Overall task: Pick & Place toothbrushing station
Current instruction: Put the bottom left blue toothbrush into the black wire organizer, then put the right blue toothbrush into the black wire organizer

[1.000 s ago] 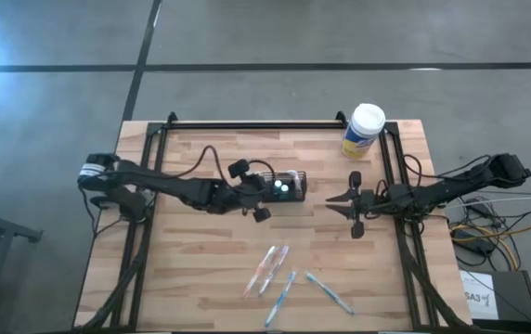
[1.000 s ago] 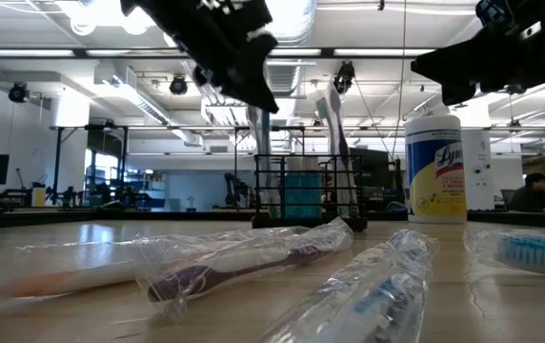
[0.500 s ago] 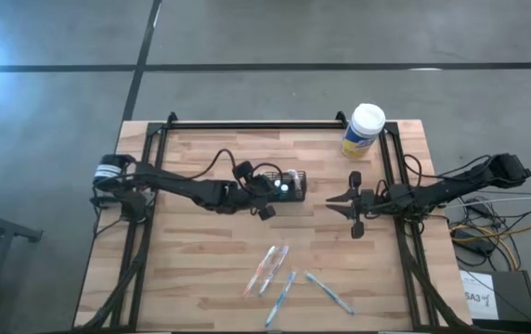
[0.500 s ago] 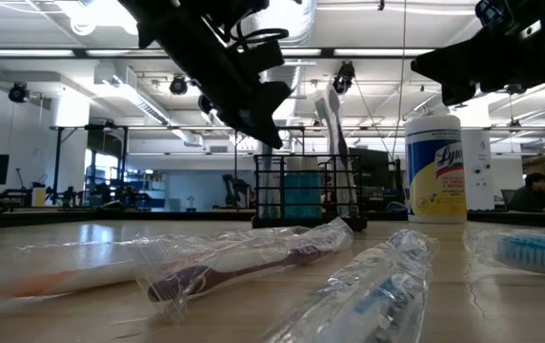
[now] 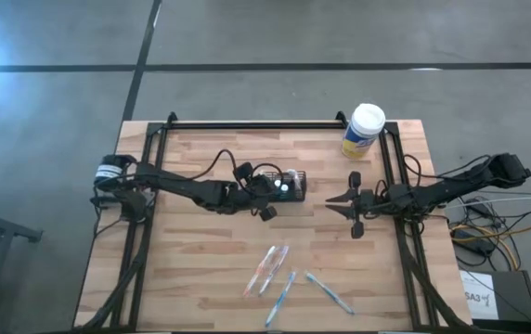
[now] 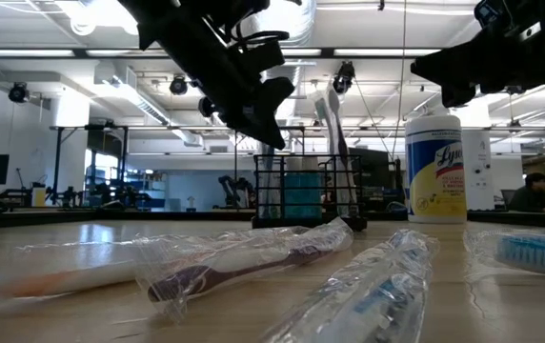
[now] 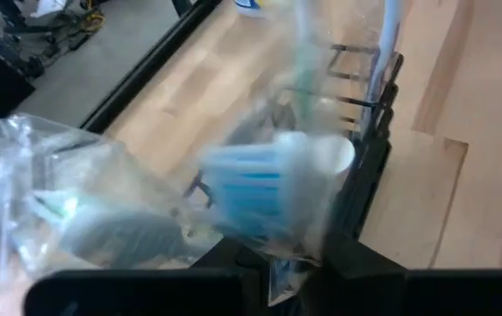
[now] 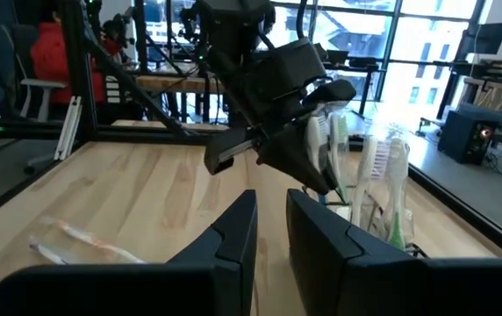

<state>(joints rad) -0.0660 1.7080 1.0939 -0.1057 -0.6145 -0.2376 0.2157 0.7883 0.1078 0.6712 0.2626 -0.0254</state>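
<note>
The toothbrushing station [image 5: 295,178], a small black wire caddy [image 6: 306,195], stands just behind the table's middle with several toothbrushes [image 6: 328,124] upright in it. My left gripper [image 6: 274,133] hangs just over the caddy's left side, shut on a plastic-wrapped toothbrush [image 7: 260,189] whose lower part [image 6: 268,181] reaches down inside the caddy. My right gripper [image 5: 335,199] waits to the caddy's right, fingers [image 8: 238,233] a narrow gap apart with nothing between them. My left gripper pinches the wrapped toothbrush by the clear wrapper at its upper end [image 7: 288,263] between its two fingers. They slant down at it from the table's left. The toothbrush hangs nearly upright below them, its lower part inside the caddy; whether it rests on the bottom is hidden.
A white-lidded wipes canister [image 5: 365,130] stands at the far right. Four more wrapped toothbrushes [image 5: 270,269] [image 5: 284,292] [image 5: 329,292] lie on the near part of the table. Black frame rails [image 5: 145,213] run along the table's sides.
My left gripper has sunk toward the caddy and gone a little toward the table's right, still shut on the wrapped toothbrush. The toothbrush's lower part has gone down into the caddy. For the last half second it has moved only a little.
</note>
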